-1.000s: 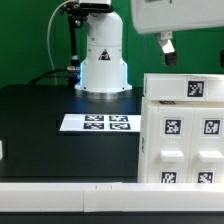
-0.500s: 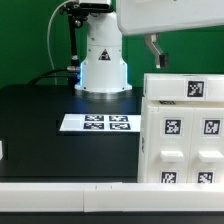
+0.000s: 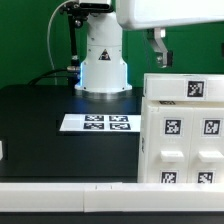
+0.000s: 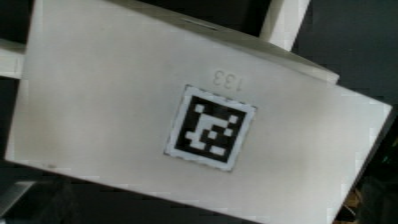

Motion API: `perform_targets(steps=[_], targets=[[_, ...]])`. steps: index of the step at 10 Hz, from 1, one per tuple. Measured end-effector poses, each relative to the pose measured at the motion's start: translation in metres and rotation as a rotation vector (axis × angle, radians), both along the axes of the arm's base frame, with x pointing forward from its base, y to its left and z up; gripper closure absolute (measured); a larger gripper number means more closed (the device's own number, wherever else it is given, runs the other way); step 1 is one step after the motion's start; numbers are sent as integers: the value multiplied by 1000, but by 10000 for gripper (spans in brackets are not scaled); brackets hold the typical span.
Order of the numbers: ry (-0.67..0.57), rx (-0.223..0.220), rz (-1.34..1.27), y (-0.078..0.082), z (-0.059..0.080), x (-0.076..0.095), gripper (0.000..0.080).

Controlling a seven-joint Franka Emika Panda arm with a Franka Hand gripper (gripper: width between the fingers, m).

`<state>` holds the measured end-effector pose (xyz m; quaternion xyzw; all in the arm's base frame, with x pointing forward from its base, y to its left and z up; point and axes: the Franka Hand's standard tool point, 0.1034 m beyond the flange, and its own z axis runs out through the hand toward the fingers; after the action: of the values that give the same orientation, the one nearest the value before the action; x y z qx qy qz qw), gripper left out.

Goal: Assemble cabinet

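The gripper [image 3: 160,50] hangs above the cabinet [image 3: 185,130], clear of its top panel; only one finger shows, but the gripper is fully open, and nothing is seen held. The cabinet stands on the black bench [image 3: 40,120] at 4 o'clock in the exterior view. The marker board [image 3: 96,123] lies just beside it at 9 o'clock. The wrist view shows one tagged white panel [image 4: 196,110] at close range.

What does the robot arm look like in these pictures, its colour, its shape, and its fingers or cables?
In the exterior view, the arm appears as a large, smooth white casing with rounded edges along the top edge of the picture. Below it hangs one slim finger, grey with a darker tip. A warning triangle shows on the arm's base, with cables beside it. The wrist view shows no part of the arm clearly.
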<state>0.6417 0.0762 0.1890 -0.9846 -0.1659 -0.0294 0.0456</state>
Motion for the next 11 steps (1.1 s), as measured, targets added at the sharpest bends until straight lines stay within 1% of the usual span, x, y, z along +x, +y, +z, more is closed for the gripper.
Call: perform_targets(steps=[2,3,4,5,6,7,9,10,11], targets=[[-8,-10,84,-2,0,0,2],[-19,-45,262,-4,-1,0,2],[-26,-96,480,-1,-4,-1,2],[-30,-126,653,9,-8,-3,2],[-45,-124,682,7,-10,-3,2],[-44,-138,749,1,-10,-2,2],[-45,-150,880,-1,-12,-2,2],[-43,-152,936,-3,-17,-3,2],[-32,-149,940,-5,-24,-5,2]])
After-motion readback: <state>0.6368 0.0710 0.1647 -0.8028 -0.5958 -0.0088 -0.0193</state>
